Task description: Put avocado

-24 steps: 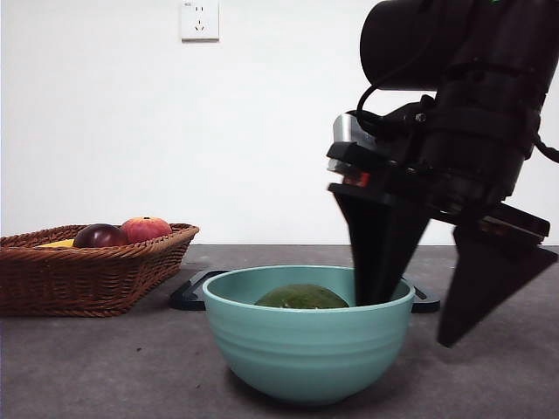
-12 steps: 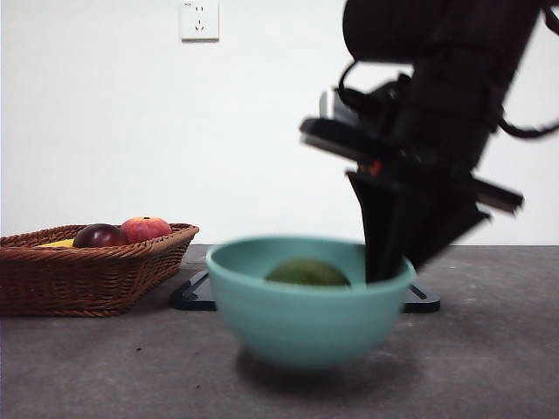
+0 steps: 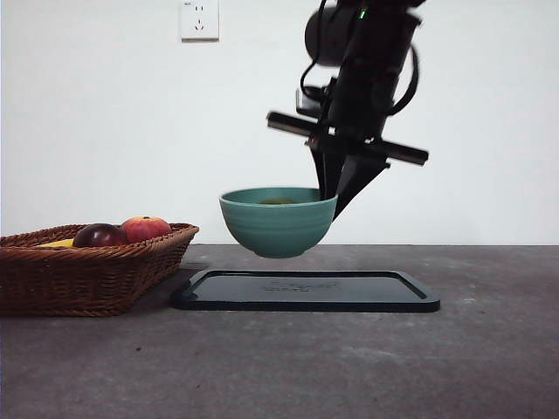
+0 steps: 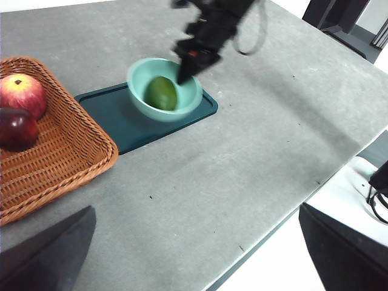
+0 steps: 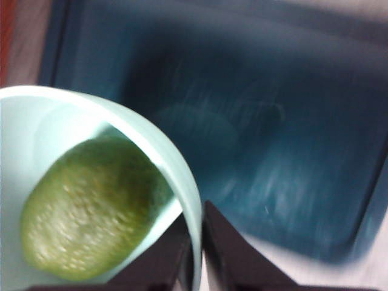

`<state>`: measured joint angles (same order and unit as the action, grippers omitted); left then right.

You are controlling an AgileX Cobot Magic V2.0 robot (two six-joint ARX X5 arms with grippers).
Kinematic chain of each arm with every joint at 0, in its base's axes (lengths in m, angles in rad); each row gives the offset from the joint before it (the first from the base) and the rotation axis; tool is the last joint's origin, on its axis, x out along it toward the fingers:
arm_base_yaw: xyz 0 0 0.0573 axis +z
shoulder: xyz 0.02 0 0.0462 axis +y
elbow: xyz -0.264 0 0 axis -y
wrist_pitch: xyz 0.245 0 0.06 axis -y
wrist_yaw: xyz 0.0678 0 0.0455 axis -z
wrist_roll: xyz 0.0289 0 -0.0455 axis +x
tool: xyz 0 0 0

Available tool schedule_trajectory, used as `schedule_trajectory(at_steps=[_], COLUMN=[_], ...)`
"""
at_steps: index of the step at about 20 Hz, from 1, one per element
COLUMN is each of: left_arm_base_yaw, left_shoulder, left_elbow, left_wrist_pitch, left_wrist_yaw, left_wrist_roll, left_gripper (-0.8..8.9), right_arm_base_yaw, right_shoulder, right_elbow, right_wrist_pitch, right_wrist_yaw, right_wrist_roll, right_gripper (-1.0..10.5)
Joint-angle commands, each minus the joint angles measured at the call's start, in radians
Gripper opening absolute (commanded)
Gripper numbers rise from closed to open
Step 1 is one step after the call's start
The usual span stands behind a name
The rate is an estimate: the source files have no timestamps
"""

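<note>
One wicker basket point(image 3: 92, 271) sits nearest, holding two round fruits, a dark red one point(image 3: 100, 236) and a red-orange one point(image 3: 145, 229). Beyond lies one flat dark tray point(image 3: 306, 291). Above it hangs one smooth teal bowl point(image 3: 278, 221), its rim pinched by the right gripper point(image 5: 195, 254). All the views show the rough-skinned avocado point(image 5: 91, 206) lying inside. The left gripper point(image 4: 194, 248) hangs spread wide, empty.
</note>
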<state>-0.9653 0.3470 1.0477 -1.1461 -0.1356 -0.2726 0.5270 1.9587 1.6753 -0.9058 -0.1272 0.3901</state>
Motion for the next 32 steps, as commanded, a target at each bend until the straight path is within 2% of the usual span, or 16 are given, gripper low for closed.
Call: schedule_trajectory(at_steps=[1, 4, 10, 14, 15, 17, 18, 20, 22, 26, 29, 32], left_arm_base_yaw=[-0.011, -0.011, -0.011, -0.011, -0.011, -0.011, -0.011, -0.011, -0.011, -0.011, -0.011, -0.011], left_shoulder=[0.004, 0.004, 0.004, 0.004, 0.004, 0.004, 0.004, 0.004, 0.004, 0.004, 0.004, 0.004], left_elbow=[0.008, 0.008, 0.008, 0.008, 0.008, 0.008, 0.008, 0.008, 0.008, 0.008, 0.008, 0.008], left_wrist_pitch=[0.008, 0.009, 0.009, 0.009, 0.009, 0.004, -0.008, -0.027, -0.037, -0.036, -0.037, -0.037], left_wrist_yaw=[-0.006, -0.006, -0.006, -0.006, -0.006, -0.006, -0.006, -0.006, -0.006, -0.006, -0.006, -0.006], left_wrist_roll=[0.002, 0.002, 0.006, 0.006, 0.006, 0.007, 0.008, 0.01, 0.01, 0.01, 0.009, 0.008], left_gripper=[6.57, 6.57, 6.57, 6.57, 6.57, 6.57, 6.57, 6.57, 6.57, 6.57, 6.57, 6.57], right_arm_base_yaw=[-0.016, -0.05, -0.07, -0.06, -0.06, -0.068, -0.072, -0.078, -0.07, -0.034, 0.008, 0.056], right_shoulder=[0.105, 0.216, 0.265, 0.27, 0.265, 0.242, 0.224, 0.18, 0.096, -0.088, -0.208, -0.38], right_elbow=[0.121, 0.228, 0.23, 0.231, 0.233, 0.27, 0.311, 0.433, 0.493, 0.49, 0.43, 0.264], right_wrist_pitch=[-0.016, -0.043, -0.095, -0.097, -0.106, -0.14, -0.175, -0.292, -0.377, -0.508, -0.512, -0.512], right_wrist_yaw=[-0.004, -0.015, -0.01, -0.009, 0.001, 0.042, 0.086, 0.144, 0.224, 0.343, 0.364, 0.377], right_wrist_roll=[-0.009, -0.006, -0.013, -0.043, -0.042, -0.042, -0.045, -0.083, -0.089, -0.089, -0.12, -0.12], right_gripper=[0.1, 0.1, 0.1, 0.1, 0.8, 4.0, 4.8, 5.1, 5.6, 5.7, 5.7, 5.7])
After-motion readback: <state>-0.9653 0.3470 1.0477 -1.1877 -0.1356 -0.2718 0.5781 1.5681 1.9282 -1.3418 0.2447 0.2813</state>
